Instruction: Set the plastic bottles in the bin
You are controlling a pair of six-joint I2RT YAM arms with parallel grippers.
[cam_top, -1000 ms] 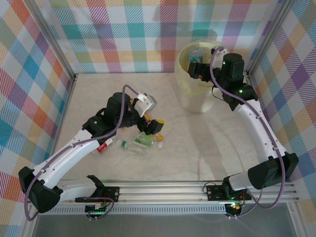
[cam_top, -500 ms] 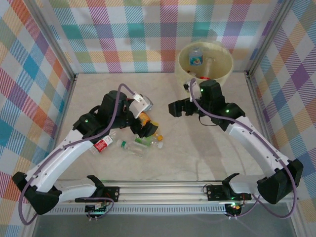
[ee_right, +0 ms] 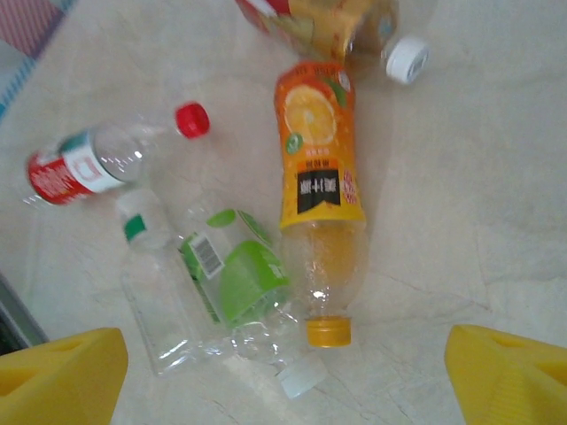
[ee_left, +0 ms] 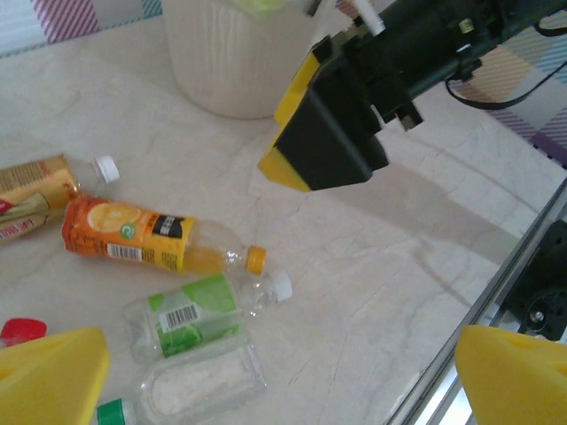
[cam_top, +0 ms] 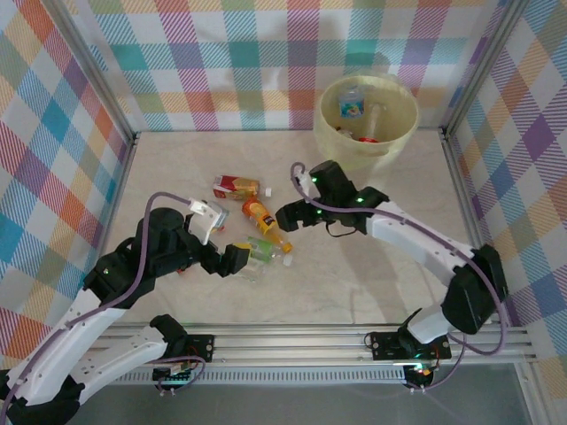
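Swinging away from the bin, the right arm now reaches over the middle of the table, while the left arm has drawn back toward seven o'clock.

Nearest the bases, the left gripper [cam_top: 232,258] hangs high at eight o'clock of the pale marbled table [cam_top: 372,274]. Its yellow-tipped fingers are spread wide with nothing between them. It looks parked there to leave the heap free for the other arm.

Just beyond it lie the loose bottles. A crushed clear plastic bottle with a green cap [ee_right: 155,292] touches a clear bottle with a green label and white cap [ee_right: 235,274]. At ten o'clock of these in the right wrist view lies a clear bottle with a red label and red cap [ee_right: 80,164].

Beside them lies the orange-labelled juice bottle [ee_right: 319,190], its orange cap pointing to six o'clock in that view. The right gripper [cam_top: 288,215] hovers above its cap end, jaws wide and empty, probably lined up to take this one next. At twelve o'clock of it lies a brown bottle with a red-and-yellow label and white cap [ee_right: 345,18].

Farthest, at one o'clock of the table, stands the large round pale-yellow translucent plastic bin [cam_top: 330,133]. A few bottles [cam_top: 353,106] lie in it already; five remain outside.
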